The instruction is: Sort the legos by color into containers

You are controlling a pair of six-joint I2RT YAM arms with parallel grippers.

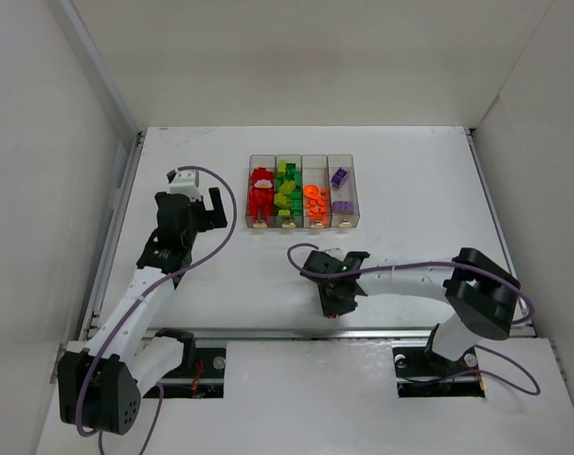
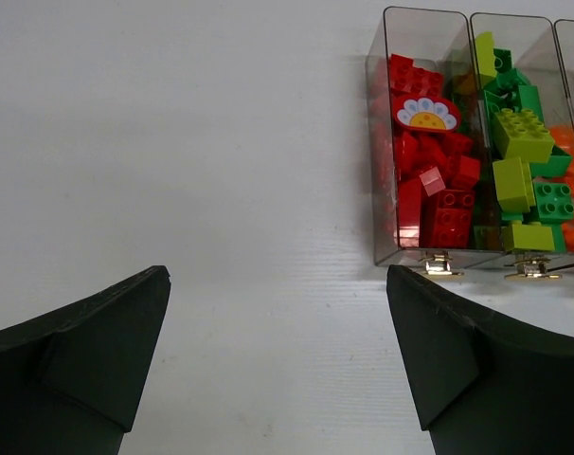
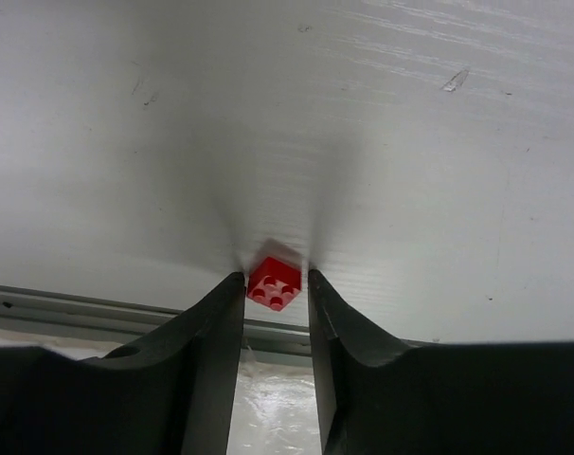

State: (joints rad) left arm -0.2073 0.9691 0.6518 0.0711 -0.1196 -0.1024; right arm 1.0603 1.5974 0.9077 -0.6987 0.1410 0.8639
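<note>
- Right wrist view: right fingers pinch a red brick between their tips, low on the desk. Step?
- Pickup. Next: lift, carry to the red bin. Left fingers apart, empty.

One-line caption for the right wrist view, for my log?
Right hand pinches a small red four-stud plastic brick between its black fingers, beside the metal strip edging the white table.
</note>
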